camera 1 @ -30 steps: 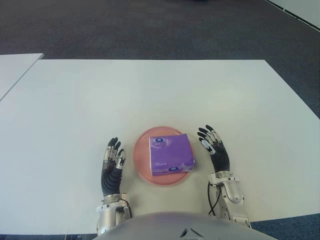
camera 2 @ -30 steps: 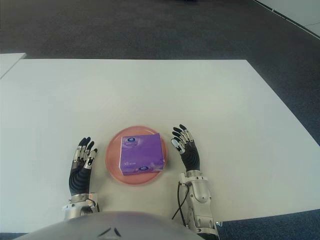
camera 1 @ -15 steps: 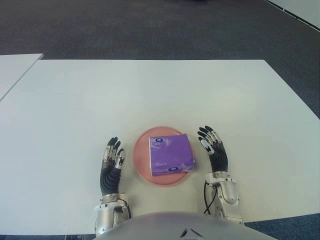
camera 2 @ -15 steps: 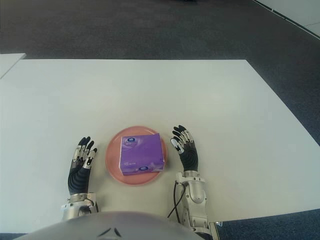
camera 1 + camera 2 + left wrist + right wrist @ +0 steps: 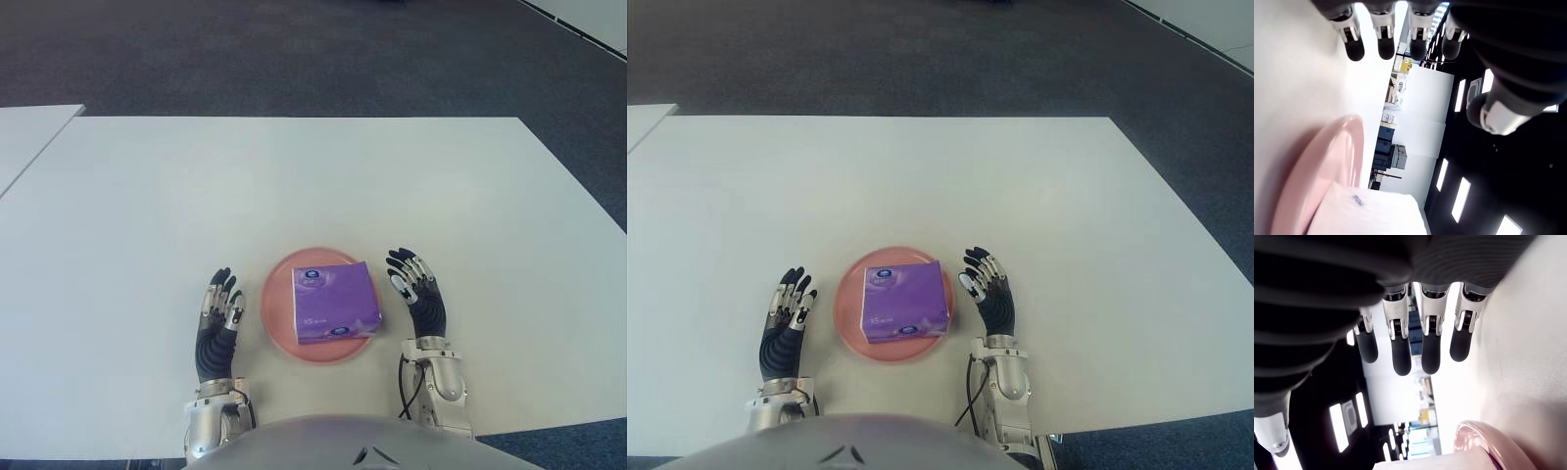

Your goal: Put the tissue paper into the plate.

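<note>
You've got the wide white surface (image 5: pixel 294 176) in front of you, and near its front edge the pink plate (image 5: pixel 276 323) with the purple tissue paper (image 5: pixel 335 301) pack lying flat in it — the job looks done. Your right hand (image 5: pixel 415 294) sits just beside the plate on its right, fingers partly bent, holding nothing; your left hand (image 5: pixel 219 321) shows near the plate's left side, fingers extended and empty too. The risk now is that right hand — it's close, so any sideways sweep could clip the rim and shove the plate or tip the pack out. Lift clear, don't slide.
</note>
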